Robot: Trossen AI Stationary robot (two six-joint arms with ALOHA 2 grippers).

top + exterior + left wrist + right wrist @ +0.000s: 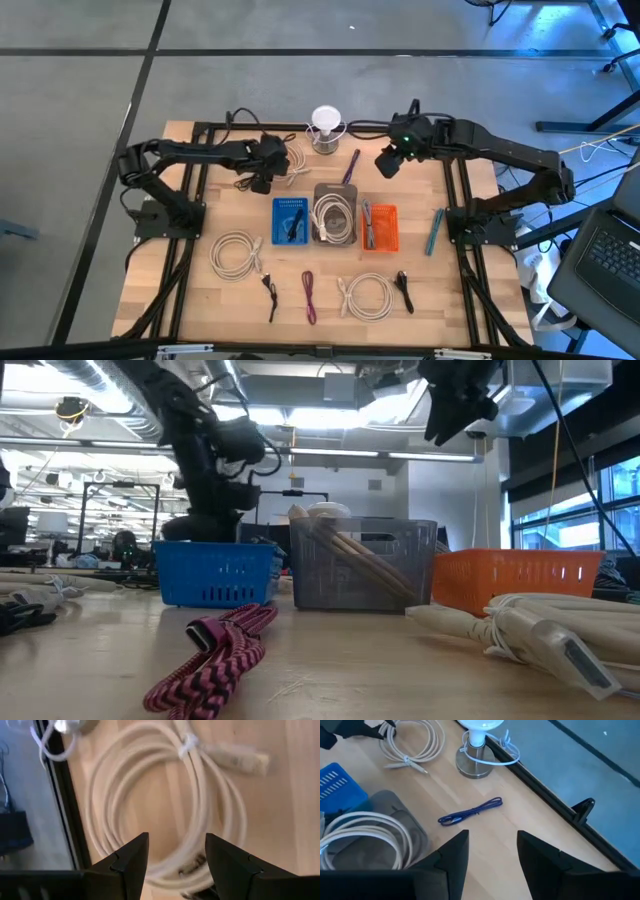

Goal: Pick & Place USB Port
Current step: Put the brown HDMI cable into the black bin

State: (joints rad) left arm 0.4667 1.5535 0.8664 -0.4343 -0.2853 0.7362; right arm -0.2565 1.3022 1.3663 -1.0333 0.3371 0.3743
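Left wrist view: the left gripper (pixel 177 855) hangs with fingers apart right over the coiled white cable (pixel 165 800) at the table's far left. Right gripper (pixel 490 852), fingers apart and empty, hovers near the purple cable (pixel 470 811).

Color-wise it's a pale blond wooden tabletop (pixel 200 290) with a black metal frame (pixel 190 180) around it. Three little slatted plastic baskets sit in a row: bright blue basket (pixel 290 221), smoky grey basket (pixel 334 215), orange basket (pixel 380 227). Cream-white coiled cables (pixel 236 253) are all over. One braided cable (pixel 215 650) is magenta with black stripes, a thin cable (pixel 470 812) is dark blue-purple, and a teal bundled cable (pixel 435 231) lies on the right side.
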